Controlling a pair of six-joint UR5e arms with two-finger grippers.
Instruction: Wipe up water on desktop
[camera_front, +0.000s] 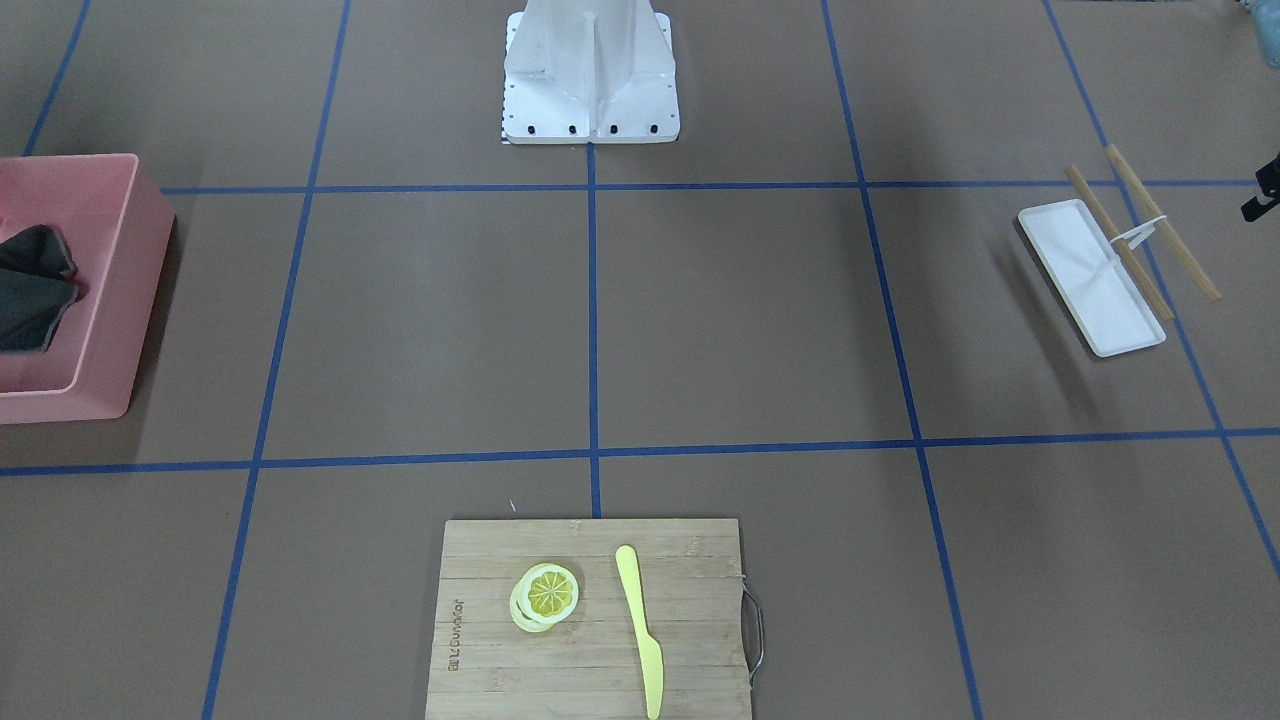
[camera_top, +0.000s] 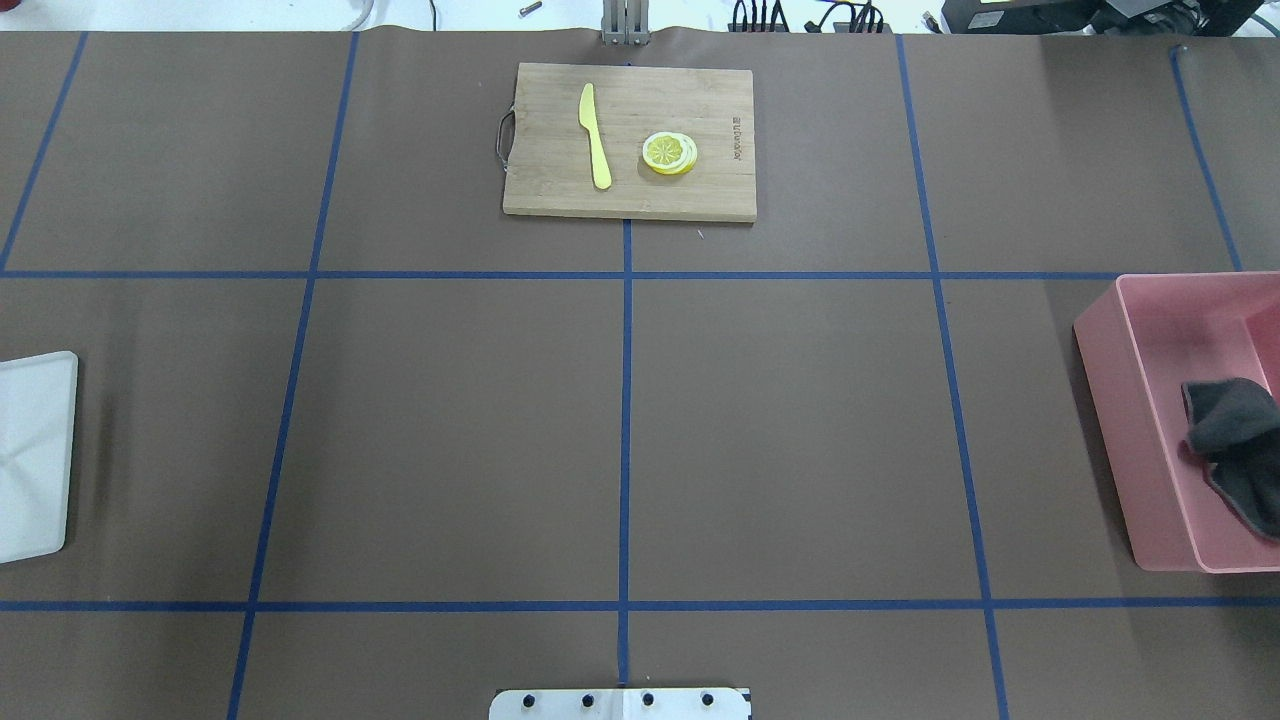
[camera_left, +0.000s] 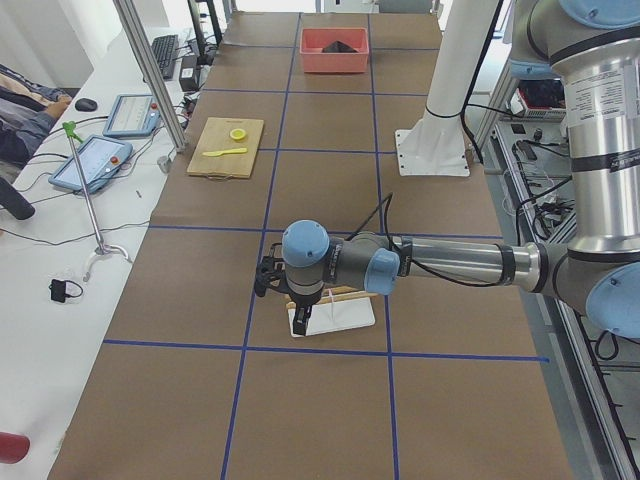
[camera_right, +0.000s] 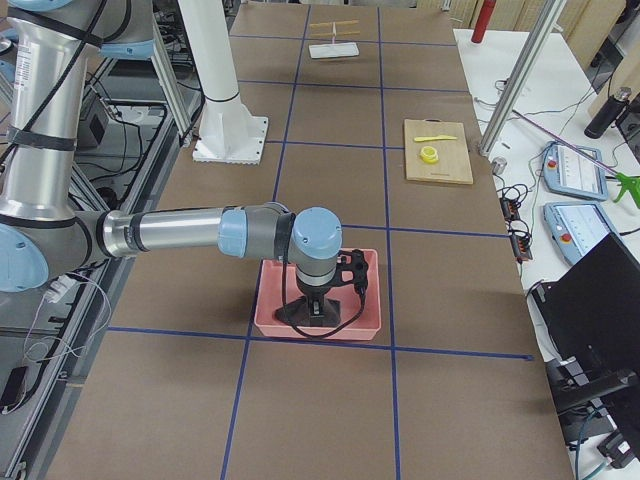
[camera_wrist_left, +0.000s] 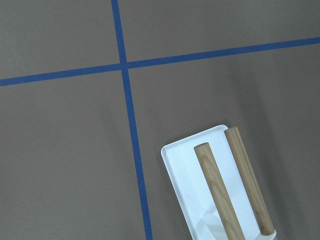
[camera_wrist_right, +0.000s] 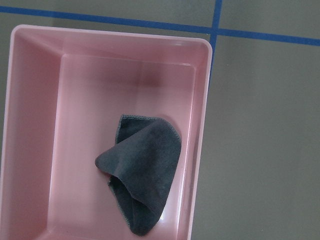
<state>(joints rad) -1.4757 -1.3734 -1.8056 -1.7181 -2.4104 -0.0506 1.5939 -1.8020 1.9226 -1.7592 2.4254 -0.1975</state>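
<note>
The desktop (camera_top: 450, 430) is a matte brown surface crossed by blue tape lines; no water shows on it in any view. A dark grey cloth (camera_wrist_right: 142, 170) lies crumpled inside a pink bin (camera_top: 1130, 430) at the robot's right end. My right gripper (camera_right: 318, 312) hangs over that bin, and I cannot tell whether it is open or shut. My left gripper (camera_left: 300, 320) hovers above a white tray (camera_wrist_left: 187, 175) at the other end; its state also cannot be told. Neither wrist view shows any fingers.
Two wooden sticks (camera_wrist_left: 220, 195) are held up above the white tray. A bamboo cutting board (camera_top: 700, 190) with a lemon slice (camera_top: 669, 153) and a yellow knife (camera_top: 595, 135) lies at the far middle edge. The robot's white base (camera_front: 590, 80) stands at the near middle.
</note>
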